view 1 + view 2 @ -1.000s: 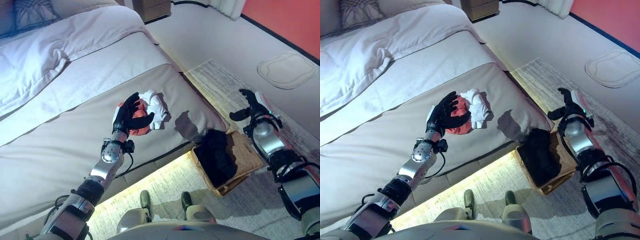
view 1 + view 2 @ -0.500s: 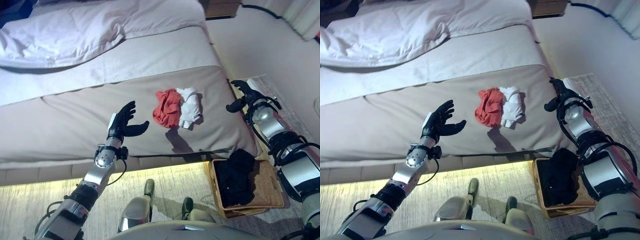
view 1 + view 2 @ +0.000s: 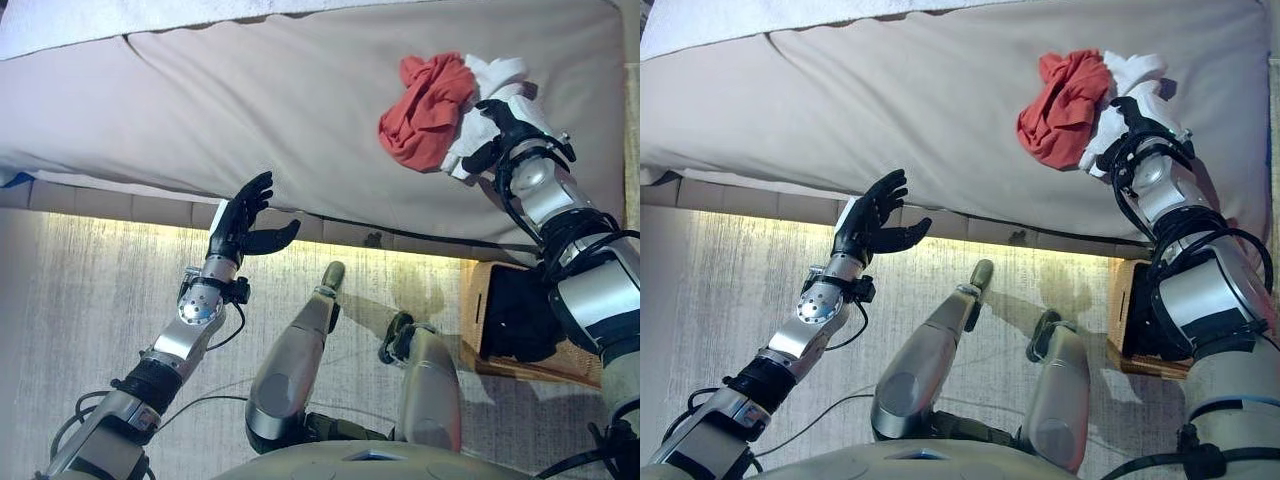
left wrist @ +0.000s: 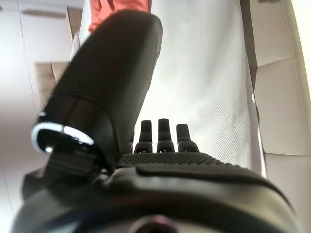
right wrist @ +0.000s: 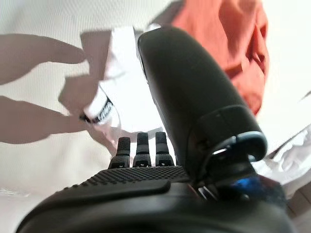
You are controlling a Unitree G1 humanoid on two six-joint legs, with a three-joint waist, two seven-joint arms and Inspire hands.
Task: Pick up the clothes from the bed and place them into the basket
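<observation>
A crumpled red garment lies on the bed's beige cover near its right end, with a white garment bunched against its right side. My right hand hovers open just over the white garment, fingers straight, holding nothing; the red garment shows past its thumb. My left hand is open in the air in front of the bed's edge, well left of the clothes, empty. A wicker basket with dark clothes in it stands on the floor at the lower right, partly behind my right arm.
A lit strip runs under the bed's front edge. A pale rug covers the floor in front of the bed. White bedding lies at the top left.
The camera has swung down and toward the bed's edge. My right hand has come in over the white garment. The left hand now hangs in front of the bed rather than over it.
</observation>
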